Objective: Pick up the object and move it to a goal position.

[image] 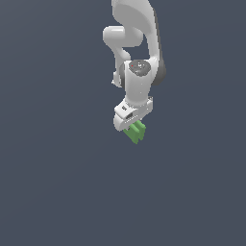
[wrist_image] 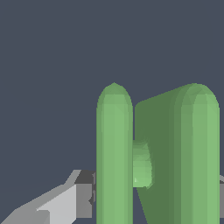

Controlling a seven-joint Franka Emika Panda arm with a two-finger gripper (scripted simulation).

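The object (image: 136, 132) is a small green blocky piece that sticks out just below the white hand of the arm. My gripper (image: 130, 128) is shut on it. Close up in the wrist view, the object (wrist_image: 175, 153) fills the lower right of the frame as two rounded green ridges with a groove between them. One grey finger (wrist_image: 72, 199) presses against its side, and the edge of the other finger (wrist_image: 221, 192) shows on the opposite side. Whether the object rests on the surface or hangs above it cannot be told. The goal position is out of view.
The white arm (image: 139, 43) rises behind the hand toward the top of the exterior view. A plain dark blue-grey surface (image: 57, 182) surrounds it on all sides, with no other objects showing.
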